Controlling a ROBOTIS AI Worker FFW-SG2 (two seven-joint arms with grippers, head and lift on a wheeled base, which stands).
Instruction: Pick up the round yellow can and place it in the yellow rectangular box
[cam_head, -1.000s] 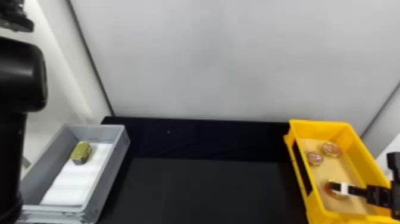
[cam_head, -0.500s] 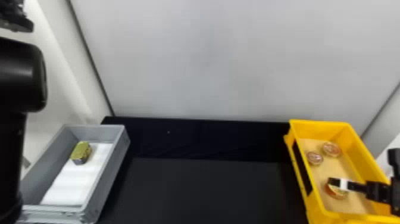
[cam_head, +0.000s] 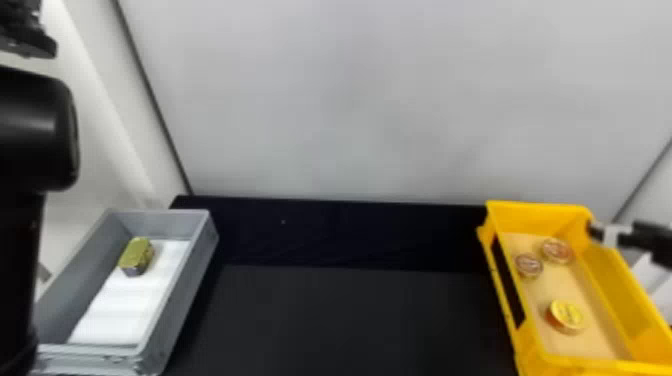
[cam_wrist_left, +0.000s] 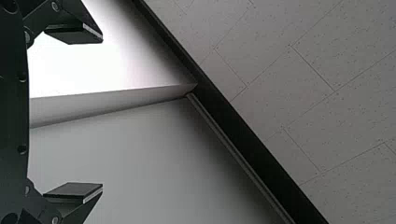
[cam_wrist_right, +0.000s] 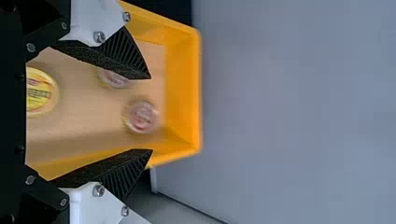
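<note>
The round yellow can (cam_head: 567, 316) rests on the floor of the yellow rectangular box (cam_head: 505, 300), near its front end. My right gripper (cam_head: 595, 231) is over the box's right wall, off to the back right of the can. In the right wrist view the can (cam_wrist_right: 41, 91) lies beyond the base of my right gripper (cam_wrist_right: 152, 114), whose fingers stand wide apart with nothing held. The left arm is parked, its gripper (cam_head: 30, 42) high at the far left; in the left wrist view that gripper (cam_wrist_left: 102, 114) is open and holds nothing.
Two smaller round cans (cam_head: 528, 265) (cam_head: 557, 250) sit toward the back of the yellow box. A grey box (cam_head: 175, 295) at the left holds a gold-green tin (cam_head: 136, 256) on white padding (cam_head: 122, 305). Black table surface (cam_head: 350, 320) lies between the boxes; a pale wall (cam_head: 375, 100) stands behind.
My right gripper has risen off the yellow can and moved back and to the right, leaving the can on the box floor. The left arm has stayed still.
</note>
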